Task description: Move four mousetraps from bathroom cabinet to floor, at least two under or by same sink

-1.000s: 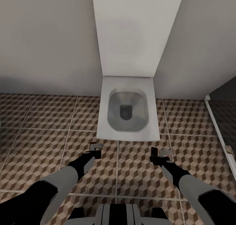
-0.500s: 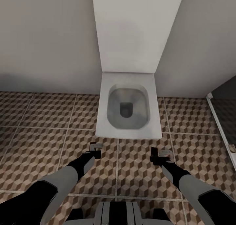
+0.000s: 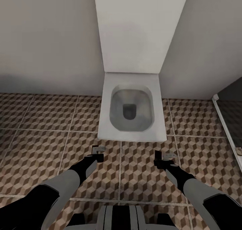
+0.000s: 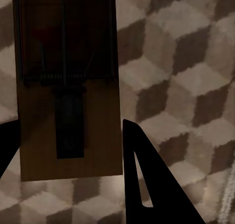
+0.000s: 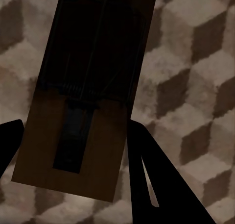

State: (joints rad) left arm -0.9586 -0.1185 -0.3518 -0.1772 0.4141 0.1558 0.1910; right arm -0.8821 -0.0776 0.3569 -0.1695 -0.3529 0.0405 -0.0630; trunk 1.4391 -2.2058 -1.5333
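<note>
Here I carry two traps over the bathroom floor (image 3: 40,122): left gripper (image 4: 68,150) clasps one mousetrap (image 4: 68,87), right gripper (image 5: 73,160) another mousetrap (image 5: 88,96), toilet (image 3: 131,112) at twelve o'clock, flat for setting down

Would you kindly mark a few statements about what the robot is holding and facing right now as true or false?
1. The left gripper holds a mousetrap. True.
2. The right gripper is empty. False: it holds a second mousetrap.
3. A toilet stands straight ahead against the wall. True.
4. The floor is plain white tile. False: it has a brown, beige and white cube pattern.
5. The toilet lid is closed. False: the bowl is open.
</note>
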